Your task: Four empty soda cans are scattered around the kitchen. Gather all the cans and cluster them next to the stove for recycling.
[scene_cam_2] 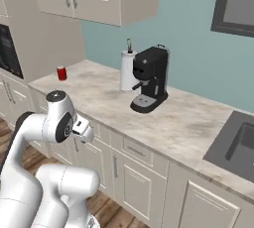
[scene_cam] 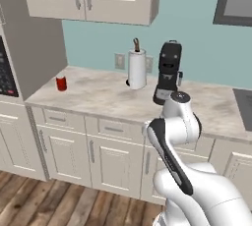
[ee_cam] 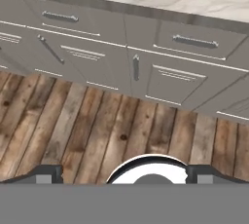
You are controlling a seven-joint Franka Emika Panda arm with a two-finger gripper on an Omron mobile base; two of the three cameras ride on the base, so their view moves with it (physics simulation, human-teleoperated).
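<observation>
One red soda can (scene_cam: 61, 83) stands upright at the far left of the marble counter (scene_cam: 103, 97), close to the tall cabinet; it is also in the right base view (scene_cam_2: 61, 73). The stove is out of view. My gripper (ee_cam: 127, 175) is folded in front of the base and looks down at the cabinet fronts and the wooden floor. Its two dark fingertips (ee_cam: 46, 173) stand wide apart, open, with nothing between them. It is well short of the can and above counter height.
A white paper-towel roll (scene_cam: 137, 69) and a black coffee machine (scene_cam: 167, 72) stand mid-counter. A dark sink (scene_cam_2: 233, 142) is set into the counter at the right. Drawers and cabinet doors (ee_cam: 136, 67) run under the counter. A black appliance panel (scene_cam: 6, 68) sits at the far left.
</observation>
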